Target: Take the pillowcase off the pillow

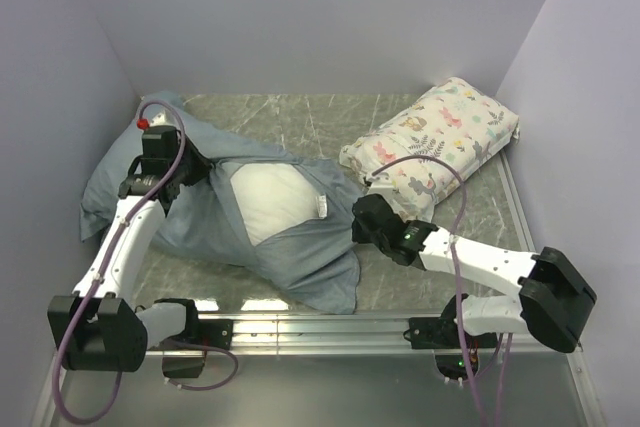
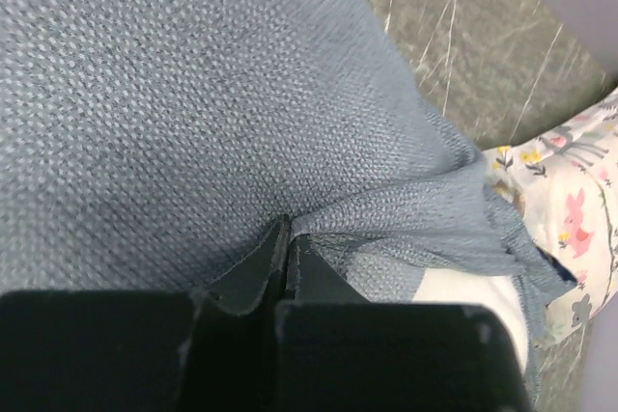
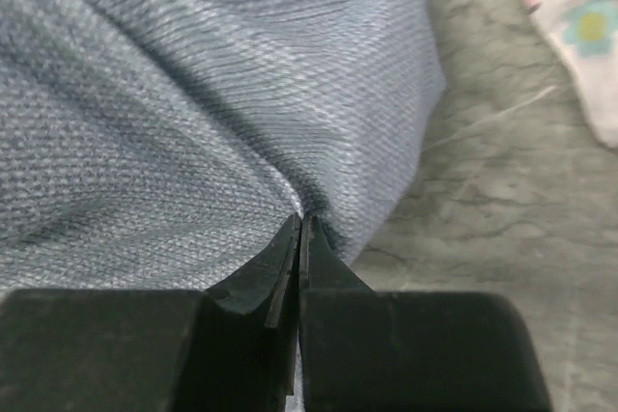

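Observation:
The grey-blue pillowcase lies wrinkled across the left and middle of the table. Its mouth gapes and the plain white pillow with its small label tag shows through. My left gripper is shut on the pillowcase's upper edge, left of the bare pillow; in the left wrist view the gripper pinches a fold of the cloth, with white pillow beside it. My right gripper is shut on the pillowcase's right edge; the right wrist view shows the gripper pinching cloth.
A smaller floral-print pillow lies at the back right, also visible in the left wrist view and the right wrist view. Lilac walls close in the left, back and right. A metal rail runs along the near edge.

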You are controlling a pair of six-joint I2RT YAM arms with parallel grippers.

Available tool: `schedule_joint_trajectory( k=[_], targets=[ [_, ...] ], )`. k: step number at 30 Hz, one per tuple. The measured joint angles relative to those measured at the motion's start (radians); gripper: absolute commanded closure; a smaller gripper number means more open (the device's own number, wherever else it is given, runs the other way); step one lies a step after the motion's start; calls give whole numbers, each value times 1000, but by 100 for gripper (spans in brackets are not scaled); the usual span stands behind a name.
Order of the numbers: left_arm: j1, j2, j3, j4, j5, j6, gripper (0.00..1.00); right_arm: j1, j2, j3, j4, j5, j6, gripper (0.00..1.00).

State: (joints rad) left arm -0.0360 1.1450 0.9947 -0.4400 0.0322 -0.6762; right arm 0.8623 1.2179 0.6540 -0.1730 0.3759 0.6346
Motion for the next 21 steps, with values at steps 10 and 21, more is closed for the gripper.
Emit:
schedule_joint_trajectory(
  k=[10, 21],
  targets=[
    [-22, -16, -63, 67, 22, 23, 100, 43, -44, 181, -106, -15, -73, 29],
    [-68, -23, -63, 60, -3, 44, 99, -13, 272, 589, -76, -80, -212, 25]
  ],
)
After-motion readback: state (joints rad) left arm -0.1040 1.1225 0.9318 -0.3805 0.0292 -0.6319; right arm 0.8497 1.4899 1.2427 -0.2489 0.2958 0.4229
